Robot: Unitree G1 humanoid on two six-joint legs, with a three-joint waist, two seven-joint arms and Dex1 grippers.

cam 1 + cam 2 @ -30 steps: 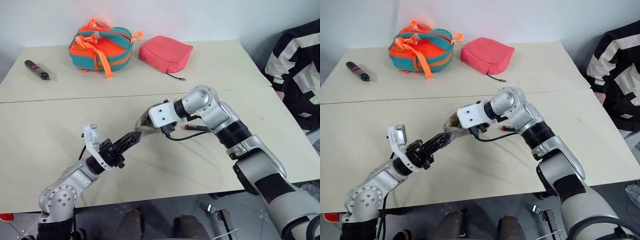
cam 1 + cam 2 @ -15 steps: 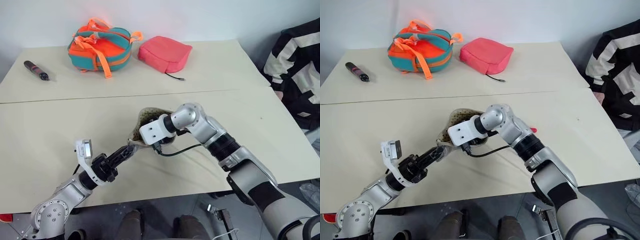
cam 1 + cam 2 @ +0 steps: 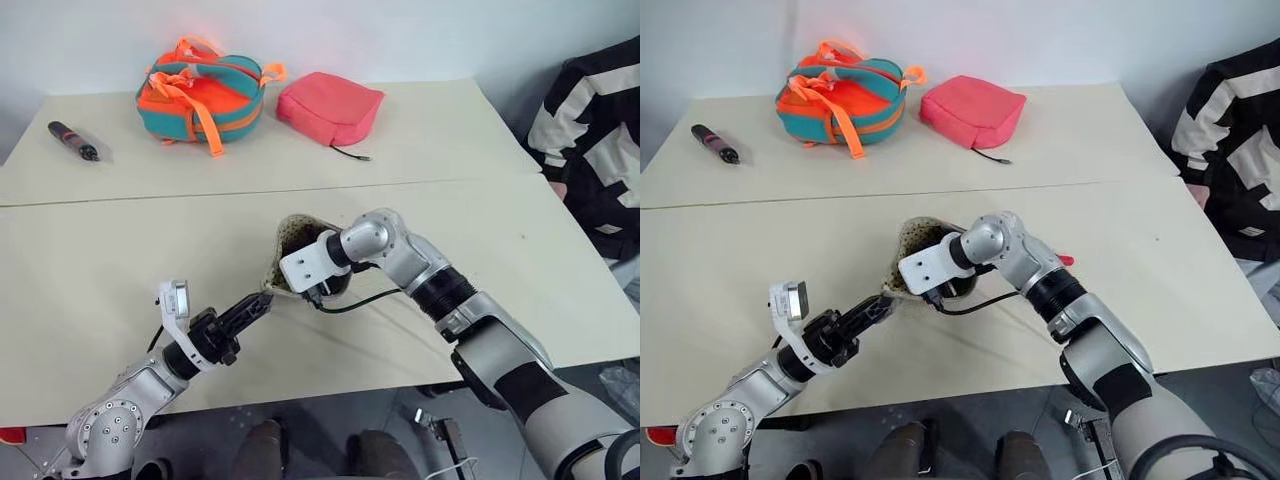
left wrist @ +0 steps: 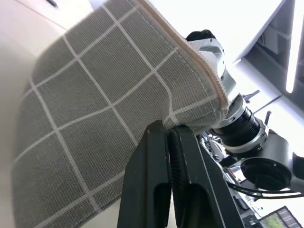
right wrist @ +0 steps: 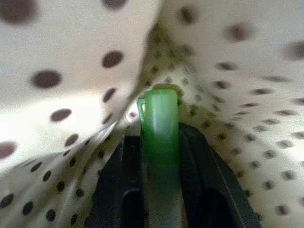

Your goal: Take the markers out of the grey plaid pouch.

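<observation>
While the left tool (image 4: pixel 166 130) pinches the checked fabric pouch (image 4: pixel 95 118), the right tool (image 5: pixel 160 137) clamps a smooth green marker (image 5: pixel 160 123).

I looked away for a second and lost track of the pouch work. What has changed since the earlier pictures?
The right gripper went from the mouth of the grey plaid fabric pouch down into its dotted lining and closed on the light green marker. The pouch mouth now stands opened wide. The left gripper stays shut on the pouch's edge. The orange-and-teal bag, pink-red pouch and black pen lie unmoved.
</observation>
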